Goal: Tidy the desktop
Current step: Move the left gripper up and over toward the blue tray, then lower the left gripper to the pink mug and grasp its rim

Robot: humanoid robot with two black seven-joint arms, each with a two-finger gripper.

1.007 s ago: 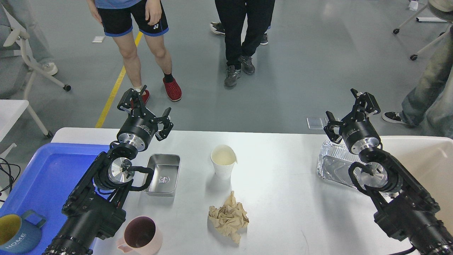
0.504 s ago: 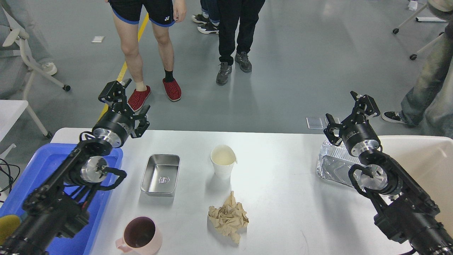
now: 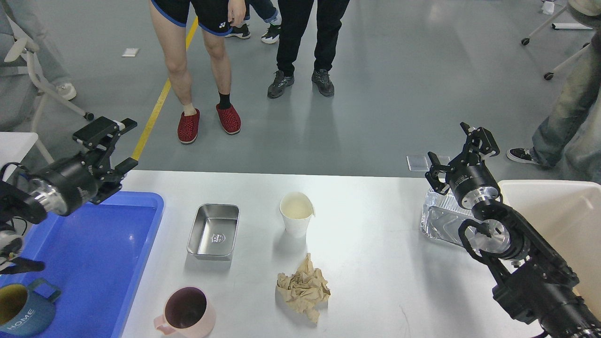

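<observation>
Only legible txt: "HOME" on blue mug [image 3: 19, 312] in tray [image 3: 94, 244]; desktop [image 3: 375, 263].

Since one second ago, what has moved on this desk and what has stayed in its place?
The left gripper swung away to the left, from above the steel tray to above the blue tray, open and empty. Nothing was grasped or released. The right gripper, paper cup, crumpled paper and pink mug stayed put.

The worktop [image 3: 375, 263] carries a steel tray [image 3: 213, 231]. Right of the tray stands a paper cup [image 3: 296, 213]; a crumpled brown paper [image 3: 304, 288] lies nearer. Left gripper [image 3: 109, 149] and right gripper [image 3: 458, 150] hover with jaws apart, empty.
</observation>
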